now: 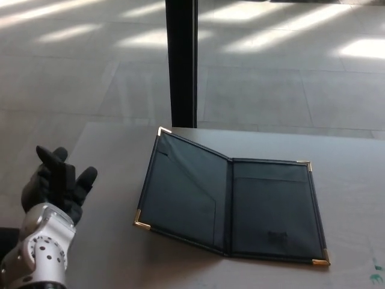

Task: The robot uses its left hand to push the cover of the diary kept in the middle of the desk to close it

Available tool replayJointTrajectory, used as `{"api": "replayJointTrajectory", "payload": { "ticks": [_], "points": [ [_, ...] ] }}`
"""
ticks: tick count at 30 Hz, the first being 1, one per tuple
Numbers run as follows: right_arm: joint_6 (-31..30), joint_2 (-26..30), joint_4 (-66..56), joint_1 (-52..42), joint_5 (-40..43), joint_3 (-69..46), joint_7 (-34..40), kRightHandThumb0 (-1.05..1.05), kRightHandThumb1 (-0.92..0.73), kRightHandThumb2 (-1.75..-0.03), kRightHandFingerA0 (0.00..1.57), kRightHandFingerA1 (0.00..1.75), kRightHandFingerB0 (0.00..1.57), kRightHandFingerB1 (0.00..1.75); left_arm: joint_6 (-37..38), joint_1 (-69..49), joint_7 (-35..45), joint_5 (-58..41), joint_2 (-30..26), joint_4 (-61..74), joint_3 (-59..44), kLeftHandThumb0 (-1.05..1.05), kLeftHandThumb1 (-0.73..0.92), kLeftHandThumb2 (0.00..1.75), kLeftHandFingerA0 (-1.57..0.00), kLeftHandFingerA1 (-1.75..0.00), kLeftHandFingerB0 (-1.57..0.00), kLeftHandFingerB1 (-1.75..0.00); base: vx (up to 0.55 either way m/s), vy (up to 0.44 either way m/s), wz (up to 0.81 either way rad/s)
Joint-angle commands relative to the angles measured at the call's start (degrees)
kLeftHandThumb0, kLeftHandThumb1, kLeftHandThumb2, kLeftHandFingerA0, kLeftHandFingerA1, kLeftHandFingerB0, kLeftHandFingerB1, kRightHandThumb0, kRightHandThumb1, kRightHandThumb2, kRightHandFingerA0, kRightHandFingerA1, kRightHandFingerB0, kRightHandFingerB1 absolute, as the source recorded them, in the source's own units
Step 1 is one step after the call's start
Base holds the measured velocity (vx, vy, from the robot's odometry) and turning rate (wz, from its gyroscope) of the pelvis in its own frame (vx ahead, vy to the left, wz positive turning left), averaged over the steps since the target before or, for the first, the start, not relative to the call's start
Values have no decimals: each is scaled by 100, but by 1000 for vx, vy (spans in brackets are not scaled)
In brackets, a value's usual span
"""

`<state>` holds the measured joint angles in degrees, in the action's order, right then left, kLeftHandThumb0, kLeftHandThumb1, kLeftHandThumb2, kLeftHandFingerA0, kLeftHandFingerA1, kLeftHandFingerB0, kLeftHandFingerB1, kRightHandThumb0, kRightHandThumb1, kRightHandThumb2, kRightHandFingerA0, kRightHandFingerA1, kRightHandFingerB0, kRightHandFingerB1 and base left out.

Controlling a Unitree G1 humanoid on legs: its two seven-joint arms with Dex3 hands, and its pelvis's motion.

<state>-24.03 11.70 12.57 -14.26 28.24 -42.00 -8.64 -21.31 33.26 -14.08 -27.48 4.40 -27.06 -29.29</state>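
Diary (pixel 231 205) looks light and stiff; I'd push its raised left cover (pixel 183 192) near the outer edge. My left hand (pixel 60 183), lower left, is spread and holding nothing.

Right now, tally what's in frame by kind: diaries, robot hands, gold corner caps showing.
Diary, open on the desk: 1
Robot hands, left hand only, fingers apart: 1
Gold corner caps showing: 4
Total: 6

Head camera looks down, fairly close seemingly, over the desk (pixel 108 253).
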Motion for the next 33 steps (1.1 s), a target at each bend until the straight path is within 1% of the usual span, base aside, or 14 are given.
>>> {"api": "replayJointTrajectory", "payload": {
  "ticks": [1,3,5,6,9,10,11,22,23,24,25,30,31,33],
  "points": [
    [-56,59,23,17,149,-52,77,-72,-92,-72,38,67,39,47,-53,-156,-185,-117,49,194,-36,-98,91,84,-38,-53,-26,-44,0,0,0],
    [-52,58,49,45,170,-59,92,-72,-92,-69,40,69,41,47,-54,-467,-214,-368,394,598,-107,-98,92,85,-40,-53,-28,-45,0,0,0],
    [-46,46,21,44,173,-47,96,-72,-92,-70,36,67,39,47,-315,-1074,4,-441,746,1183,141,-95,82,121,-33,-58,-28,-53,0,0,0],
    [-38,40,-2,35,173,-30,77,-72,-92,-70,37,66,40,47,-369,-1238,35,-495,855,1306,178,-104,91,85,-34,-54,-28,-46,0,0,0],
    [-57,62,19,66,173,-21,95,-71,-92,-70,37,65,41,47,-370,-1657,-43,-564,1190,1619,283,-105,92,86,-34,-52,-30,-47,0,0,0],
    [-35,73,13,45,166,-5,53,-72,-92,-71,36,66,40,47,-325,-1794,-49,-514,1292,1685,360,-100,79,121,-34,-57,-30,-53,0,0,0],
    [-48,66,-14,41,165,-9,88,-72,-92,-72,38,67,41,47,-314,-1893,5,-545,1351,1745,402,-104,92,85,-38,-54,-30,-46,0,0,0],
    [-52,121,35,122,160,5,160,-72,-92,-69,38,67,42,48,-665,-3375,280,-1066,2282,2803,1627,-105,92,82,-39,-53,-28,-44,0,0,0],
    [-39,139,69,128,172,-4,128,-71,-92,-70,37,66,44,50,-702,-3444,239,-1084,2327,2839,1757,-101,77,122,-34,-58,-25,-52,0,0,0],
    [-43,148,68,124,176,-6,117,-71,-92,-71,36,66,42,50,-780,-3516,202,-1144,2376,2883,1871,-100,76,120,-31,-57,-24,-52,0,0,0],
    [-56,146,31,115,167,-7,150,-72,-92,-71,39,66,46,52,-791,-3555,209,-1184,2386,2881,1961,-105,92,81,-36,-53,-28,-46,0,0,0],
    [-15,155,70,165,134,13,165,-73,-92,-70,39,68,44,52,-742,-3623,20,-1261,2389,2909,2335,-105,92,80,-35,-55,-32,-46,0,0,0],
    [-12,138,72,165,167,2,141,-77,-74,-97,38,68,40,58,-747,-3661,-3,-1253,2375,2934,2434,-105,92,81,-35,-55,-31,-46,0,0,0],
    [-53,127,71,187,205,-2,138,-73,-92,-71,37,68,45,54,-733,-3726,-44,-1316,2357,2907,2555,-105,92,80,-38,-56,-30,-46,0,0,0]
  ]
}}
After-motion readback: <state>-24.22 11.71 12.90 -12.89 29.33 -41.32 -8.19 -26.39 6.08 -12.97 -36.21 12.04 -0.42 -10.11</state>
